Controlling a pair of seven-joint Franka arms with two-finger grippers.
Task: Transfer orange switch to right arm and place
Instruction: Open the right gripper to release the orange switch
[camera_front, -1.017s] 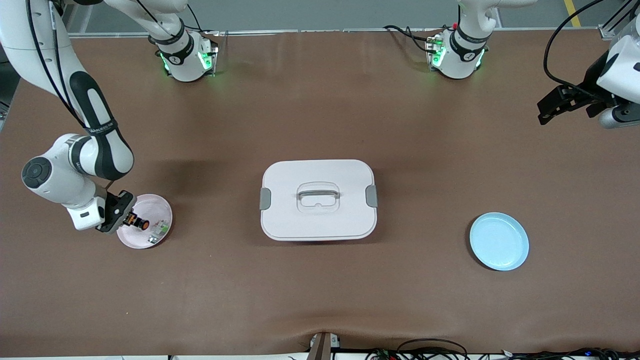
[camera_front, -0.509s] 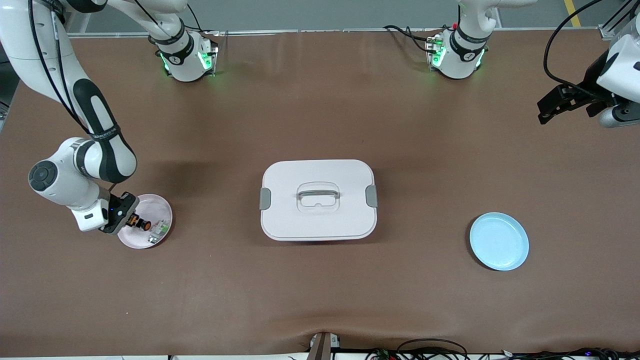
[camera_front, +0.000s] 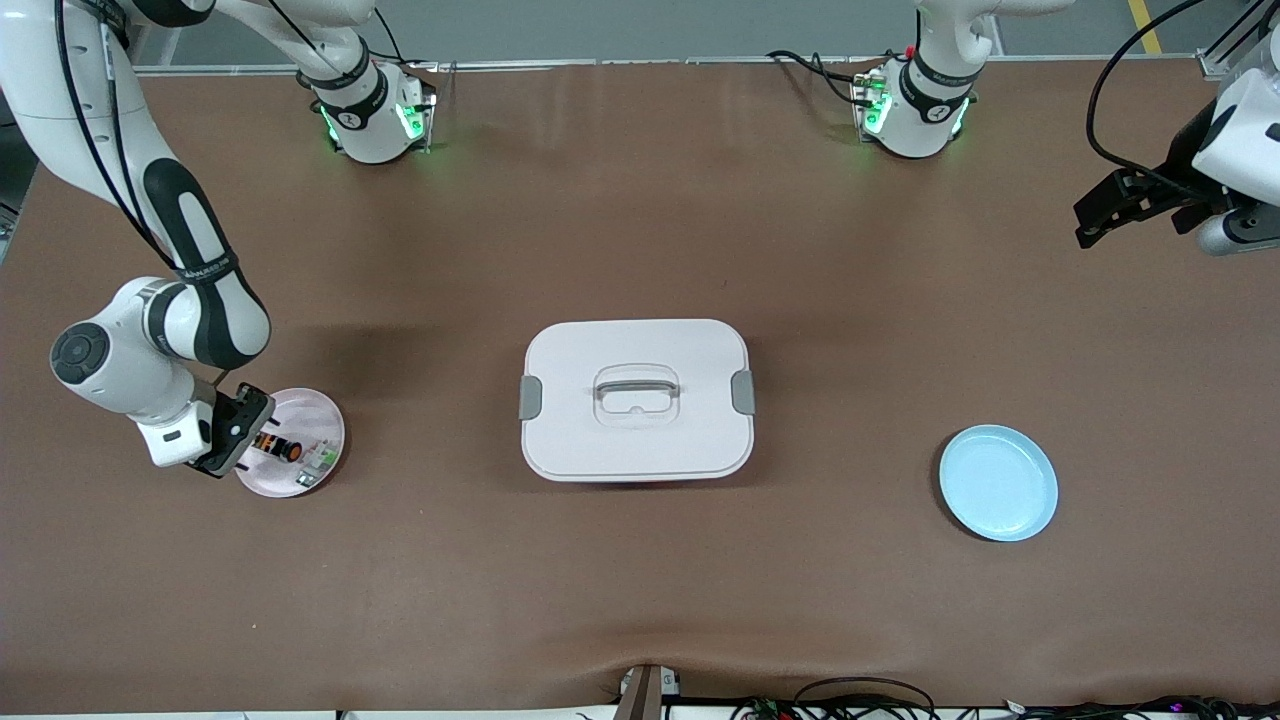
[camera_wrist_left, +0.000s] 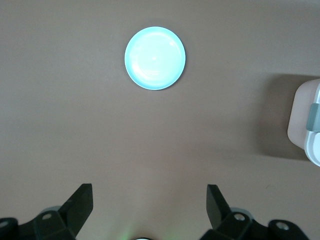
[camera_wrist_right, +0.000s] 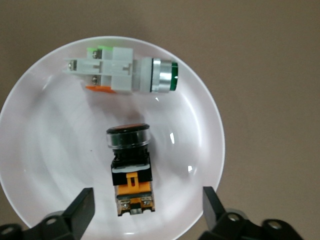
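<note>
Pale blue and glossy, a small round plastic plate (camera_front: 998, 483) lies nearest the front camera, toward the left arm's end of the brown table (camera_front: 640, 590); the left wrist view also shows it (camera_wrist_left: 155, 58) alone on the bare surface. A little farther from the camera, toward the right arm's end, sits a round pale pink plate (camera_front: 318, 470). In it lies the orange switch (camera_front: 277, 445), a stubby black cylinder with tan-orange marks on its body, on its side and apart from the small green-and-white switch part (camera_front: 318, 460) that shares the plate nearer the camera. The right gripper (camera_front: 232, 436), black and two-fingered, is over the plate's rim just beside the orange switch; the right wrist view shows the switch (camera_wrist_right: 130, 168) between its widely spread fingertips, touched by neither, with the green-and-white part (camera_wrist_right: 122, 69) lying near the rim. At the middle of the table stands a white rounded-rectangular box (camera_front: 636, 398) with grey side latches and a recessed handle in its lid. Farthest from the camera, the left gripper (camera_front: 1108, 212) waits in the air over the table's edge at the left arm's end, its fingers spread wide in the left wrist view.
</note>
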